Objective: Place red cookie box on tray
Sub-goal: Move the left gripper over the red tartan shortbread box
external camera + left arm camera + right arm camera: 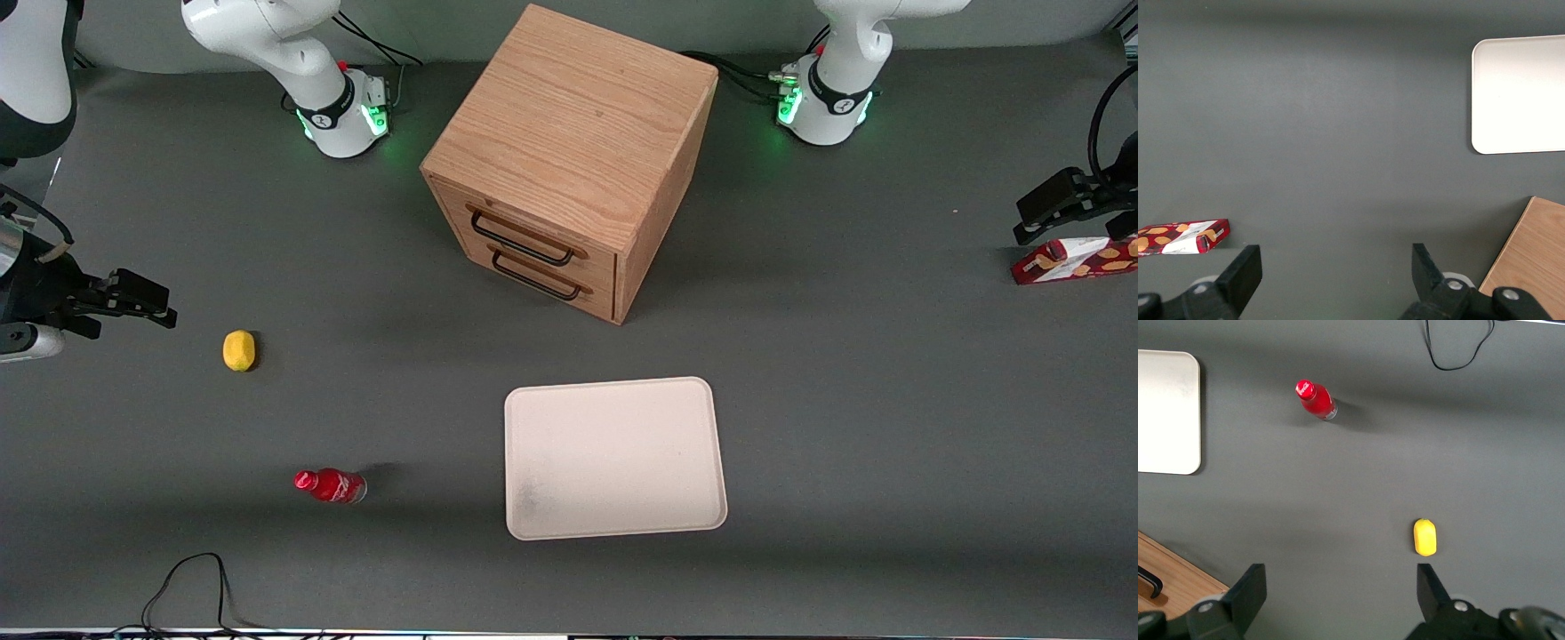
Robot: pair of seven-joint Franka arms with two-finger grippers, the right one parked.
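Observation:
The red cookie box [1080, 260] lies flat at the working arm's end of the table, its white patch toward the table's middle. In the left wrist view the red cookie box [1181, 237] sits beside one finger, outside the gap. My gripper [1022, 224] hovers above the box's white end, a little farther from the front camera. The wrist view shows the gripper [1335, 257] open, with only bare table between its fingers. The cream-white tray [613, 458] lies empty near the table's front, well apart from the box, and the tray [1518, 93] also shows in the wrist view.
A wooden two-drawer cabinet [569, 160] stands mid-table, farther from the camera than the tray. A yellow lemon [238, 349] and a small red bottle [331, 485] lie toward the parked arm's end. A black cable [187, 587] loops at the front edge.

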